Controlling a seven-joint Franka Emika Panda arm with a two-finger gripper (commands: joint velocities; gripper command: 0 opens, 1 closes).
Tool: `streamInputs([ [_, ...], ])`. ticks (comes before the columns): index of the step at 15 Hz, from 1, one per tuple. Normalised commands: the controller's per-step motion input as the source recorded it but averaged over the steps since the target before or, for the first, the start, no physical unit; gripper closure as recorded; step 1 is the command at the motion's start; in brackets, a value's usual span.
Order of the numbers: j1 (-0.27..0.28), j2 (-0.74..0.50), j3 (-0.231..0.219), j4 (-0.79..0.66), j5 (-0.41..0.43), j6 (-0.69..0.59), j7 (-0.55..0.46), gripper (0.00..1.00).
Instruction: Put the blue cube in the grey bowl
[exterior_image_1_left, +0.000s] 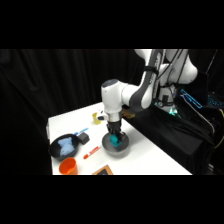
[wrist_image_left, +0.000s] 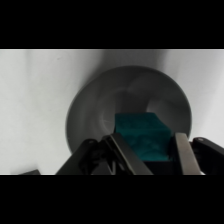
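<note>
Directly over the grey bowl (exterior_image_1_left: 116, 145) hangs the gripper (exterior_image_1_left: 115, 137), with the blue cube (exterior_image_1_left: 115, 140) between its fingers and low inside the rim. From the wrist camera the blue cube (wrist_image_left: 142, 136) sits between the two fingers (wrist_image_left: 184, 155), both against its sides, so the gripper (wrist_image_left: 152, 156) is clamped on it, with the grey bowl (wrist_image_left: 95, 112) floor right beneath. Whether the cube touches the floor is unclear. Cube lies straight below the pincer, centred; likely next move is just letting go. Black pan (exterior_image_1_left: 64, 146) and orange cup (exterior_image_1_left: 67, 166) sit left, close together.
</note>
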Motion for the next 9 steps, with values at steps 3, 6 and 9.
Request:
streamInputs([
  [3, 0.01, 0.05, 0.022, 0.03, 0.029, 0.15, 0.07, 0.23],
  [6, 0.013, -0.07, -0.001, 0.02, 0.001, 0.03, 0.08, 0.01],
  [9, -0.019, -0.23, 0.028, 0.0, 0.033, -0.15, 0.02, 0.0],
])
